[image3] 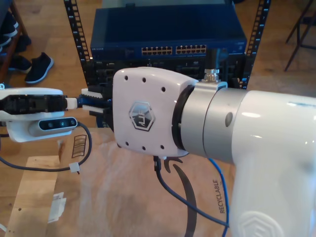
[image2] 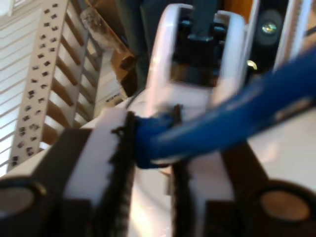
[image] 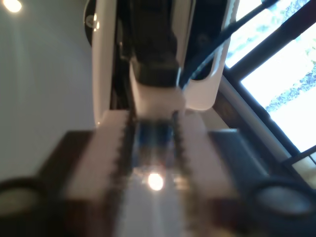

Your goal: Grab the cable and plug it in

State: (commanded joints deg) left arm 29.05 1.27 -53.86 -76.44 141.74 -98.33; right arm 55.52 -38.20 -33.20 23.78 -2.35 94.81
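Fingers (image2: 121,148) of my second gripper (image2: 150,148) pinch the cable (image2: 232,121) end tight. My first gripper (image: 153,148) looks nearly closed on something bluish, unclear what. Network switch (image3: 168,37) sits beyond the cable; judgement: line plug square with a port, push slowly.

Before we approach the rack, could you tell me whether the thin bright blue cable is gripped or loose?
Gripped: my second gripper is shut on the thin bright blue cable, which sits between its serrated pads.
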